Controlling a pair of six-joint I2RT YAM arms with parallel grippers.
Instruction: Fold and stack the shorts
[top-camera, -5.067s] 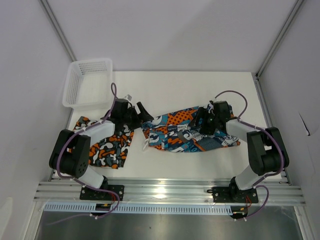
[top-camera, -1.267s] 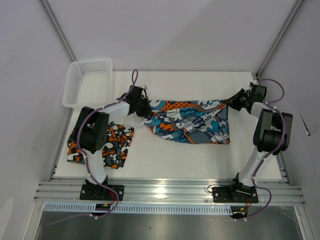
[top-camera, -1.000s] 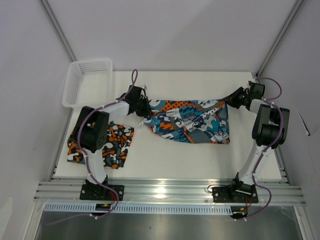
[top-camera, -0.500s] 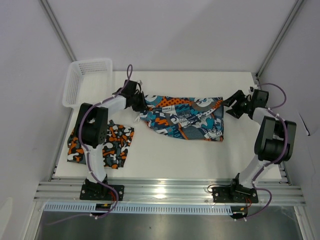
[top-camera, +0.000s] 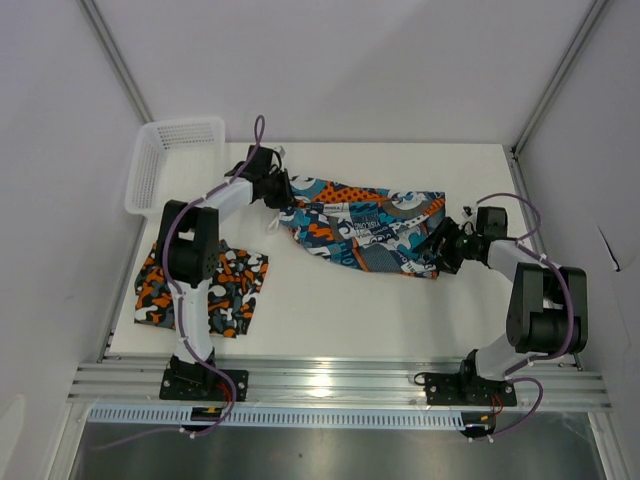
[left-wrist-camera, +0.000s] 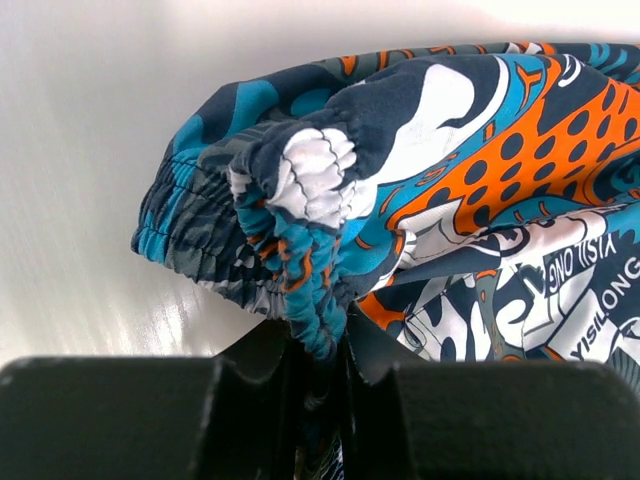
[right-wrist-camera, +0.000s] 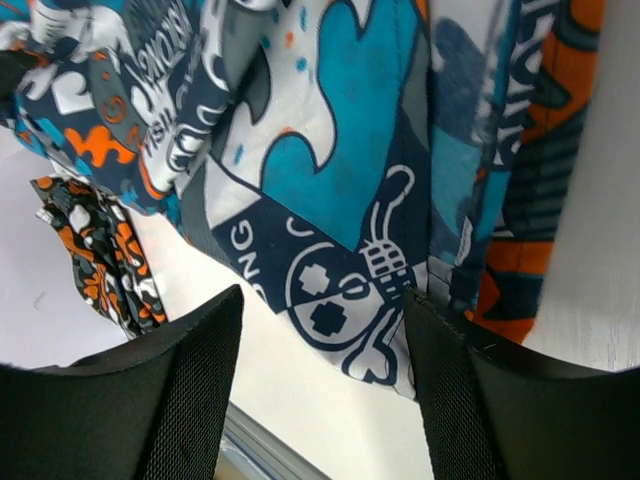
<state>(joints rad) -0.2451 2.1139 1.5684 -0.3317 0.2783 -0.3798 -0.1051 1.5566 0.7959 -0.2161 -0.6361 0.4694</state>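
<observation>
The teal-blue graphic shorts (top-camera: 360, 225) lie spread across the middle of the table. My left gripper (top-camera: 278, 190) is shut on their gathered elastic waistband (left-wrist-camera: 300, 250) at the left end, and the cloth bunches up out of the jaws. My right gripper (top-camera: 440, 248) stands open at the shorts' near right corner. In the right wrist view that hem corner (right-wrist-camera: 370, 300) lies between the two spread fingers (right-wrist-camera: 190, 390) without being pinched. The camouflage shorts (top-camera: 205, 290) lie folded at the near left, apart from both grippers, and also show as camouflage cloth (right-wrist-camera: 90, 255) in the right wrist view.
A white mesh basket (top-camera: 175, 165) stands at the back left corner, just behind the left arm. The aluminium rail (top-camera: 330, 385) runs along the near table edge. Grey walls close in on both sides.
The right gripper let go of the shorts' far right corner, opened, and came down to their near right corner. The left gripper carried the waistband slightly farther back; the cloth shifted with it.
</observation>
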